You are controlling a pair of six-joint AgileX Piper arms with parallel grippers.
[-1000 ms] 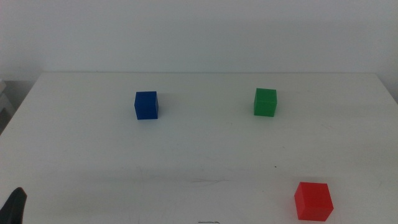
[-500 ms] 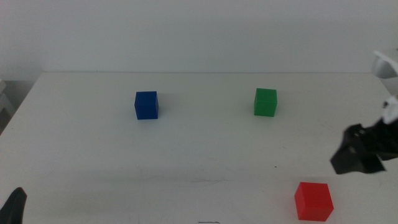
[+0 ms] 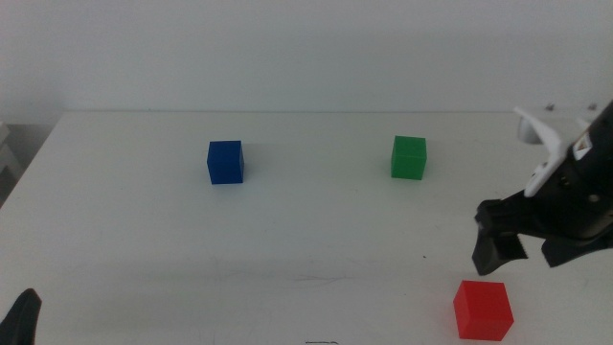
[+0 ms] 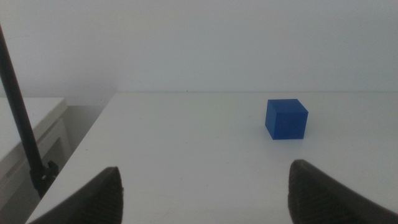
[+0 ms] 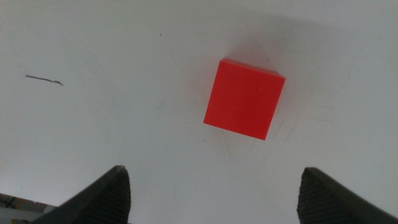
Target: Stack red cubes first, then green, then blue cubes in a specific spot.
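red cube (image 3: 484,310) sitting on table (image 3: 306,220) near front right, untouched | right gripper (image 3: 522,240) hovering just above it, jaws spread wide | green cube (image 3: 409,157) far right | blue cube (image 3: 225,162) far left | left gripper (image 4: 202,190) waiting front left, jaws apart

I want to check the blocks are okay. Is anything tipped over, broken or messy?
Nothing stands out. The red cube, green cube and blue cube all sit flat and apart on the table. The right gripper hangs open above the red one.
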